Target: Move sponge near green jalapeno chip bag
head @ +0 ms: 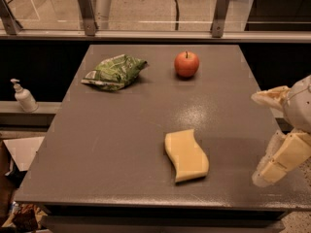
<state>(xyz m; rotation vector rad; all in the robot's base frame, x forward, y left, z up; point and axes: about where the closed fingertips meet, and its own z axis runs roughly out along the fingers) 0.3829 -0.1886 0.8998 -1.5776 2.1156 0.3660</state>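
Note:
The pale yellow sponge [186, 155] lies flat on the grey table [116, 144], at front centre-right. The green jalapeno chip bag [114, 72] lies crumpled at the back left of the table. My gripper [258, 139] is at the right edge of the view, over the table's right front part, to the right of the sponge and apart from it. Its two pale yellowish fingers [283, 160] stand spread apart with nothing between them.
A red apple [186, 64] stands at the back centre-right of the table. A white pump bottle [23, 96] stands on a ledge to the left. A glass railing with metal posts [88, 11] runs behind the table.

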